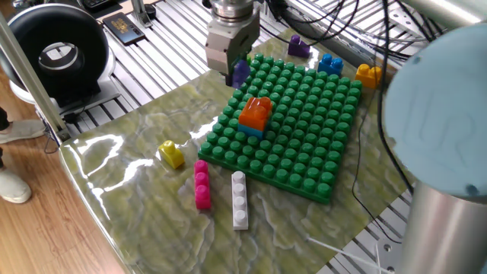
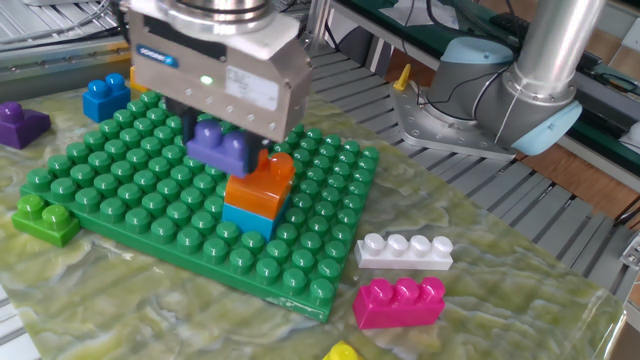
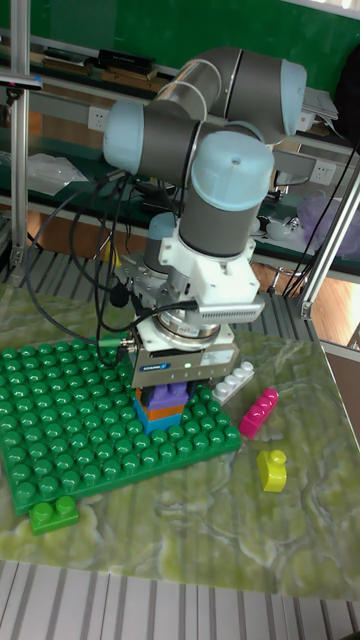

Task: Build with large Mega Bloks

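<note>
1. The gripper [image 2: 222, 135] was closed on a purple block [image 2: 221, 146], holding it by its upper part so the studded top sat between the fingers and the body hung below them.
2. In the other fixed view the purple block hung above the green baseplate [image 2: 120, 210], just beside and slightly above the orange block [image 2: 262, 183], which sat stacked on a light blue block [image 2: 248, 216]. Whether purple touched orange could not be told.
3. One fixed view put the gripper [image 1: 232, 59] and its block [image 1: 240, 72] near the far edge of the baseplate [image 1: 304, 144], apart from the orange block [image 1: 256, 113]; the views seemed to disagree on depth, so alignment was a real risk.
4. Judged risk: if the held block came down off-centre, its edge could have caught the orange block's studs, tilted in the grip, or pushed the 2-block stack sideways.
5. A press with studs half-engaged might have lifted or shifted the baseplate, or knocked the stack loose.
6. Further out lay a white block [image 2: 404, 249], a pink block [image 2: 399, 302] and a yellow block [image 1: 172, 154] on the table, well clear of the gripper.
</note>
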